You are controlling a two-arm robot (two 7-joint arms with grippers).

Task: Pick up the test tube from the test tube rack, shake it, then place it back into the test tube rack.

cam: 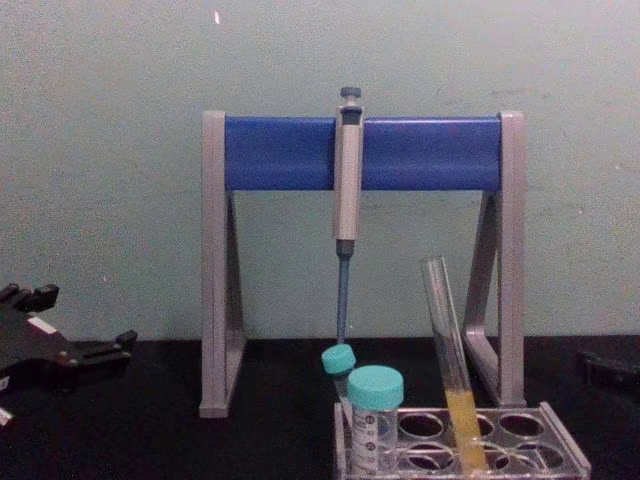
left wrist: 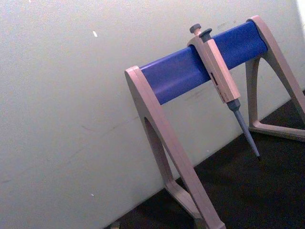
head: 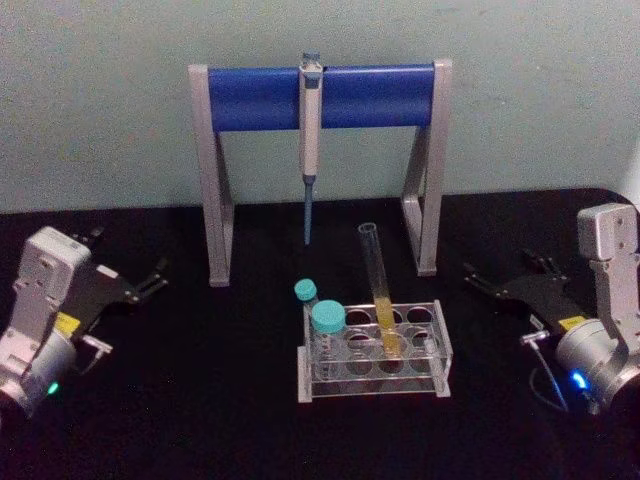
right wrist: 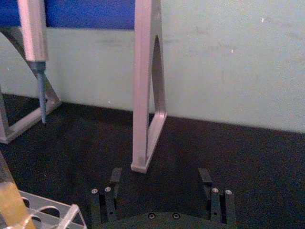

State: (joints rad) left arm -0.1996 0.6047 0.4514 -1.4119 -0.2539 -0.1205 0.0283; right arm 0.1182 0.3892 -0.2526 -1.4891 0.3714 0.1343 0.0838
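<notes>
The test tube (head: 378,285) stands tilted in a rear hole of the clear test tube rack (head: 436,352) at the table's middle, with yellow liquid in its lower part. The chest view shows the test tube (cam: 449,345) rising well above the rack (cam: 562,456). My left gripper (head: 150,278) rests open at the left, far from the rack. At the right, my right gripper (head: 498,278) is also open and holds nothing. The right wrist view shows its fingers spread wide around the gripper (right wrist: 160,177), with the tube (right wrist: 10,206) and a rack corner (right wrist: 57,215) off to one side.
A grey-and-blue pipette stand (head: 250,97) stands behind the rack, with a pipette (head: 309,130) hanging from its bar. Two teal-capped vials (head: 328,320) sit in the rack's left holes. The black tabletop (head: 200,400) is bare between the rack and each gripper.
</notes>
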